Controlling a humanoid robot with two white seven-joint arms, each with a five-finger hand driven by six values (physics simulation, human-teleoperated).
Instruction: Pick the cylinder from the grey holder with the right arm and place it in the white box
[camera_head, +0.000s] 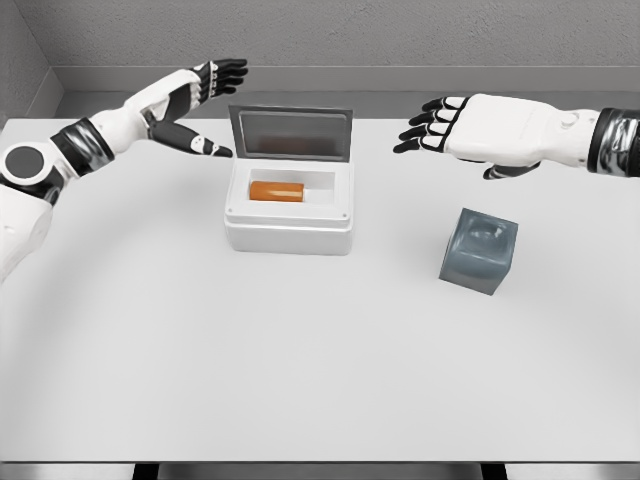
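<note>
The orange cylinder (275, 190) lies on its side inside the white box (290, 232), in the left part of the box's recess and parallel to its front wall, with bare white floor showing to its right. The box sits on the white table (300, 380) a little left of the middle, its grey lid (291, 132) standing open and upright along the back edge, inner face turned toward the camera. To the right of the box and somewhat nearer the camera stands the grey holder (479, 250), a dark translucent-looking block turned at a slight angle, well apart from the box; its top shows a shallow hollow and nothing orange in it. Above and behind the holder, the right hand (445, 127) hangs over the table between holder and box, palm down, its black fingers (412, 141) spread and pointing left toward the lid, holding nothing. The right arm runs out to the picture's right edge. On the other side, the left hand (195, 105) is raised just beside the lid's left edge, fingers loosely extended and apart, thumb reaching down toward the box's back corner, also empty; its arm comes in from the left edge
</note>
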